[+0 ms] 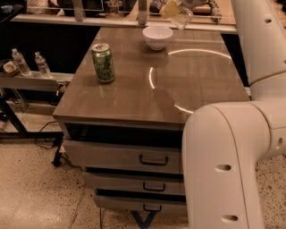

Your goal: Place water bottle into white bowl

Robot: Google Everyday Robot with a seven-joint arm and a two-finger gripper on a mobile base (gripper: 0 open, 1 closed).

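The white bowl (pixel 157 36) stands at the far middle of the wooden table (pixel 134 98). My gripper (pixel 175 5) is at the top edge of the view, just above and to the right of the bowl, partly cut off. It is shut on the water bottle (pixel 182 19), a clear plastic bottle held tilted in the air, with only its lower end showing. The bottle hangs over the table's far edge and does not touch the bowl.
A green can (pixel 103 62) stands upright at the table's left side. Two small clear bottles (pixel 20 61) stand on a low shelf at the far left. My white arm (pixel 232 147) fills the right foreground. Drawers (pixel 152 159) are below the tabletop.
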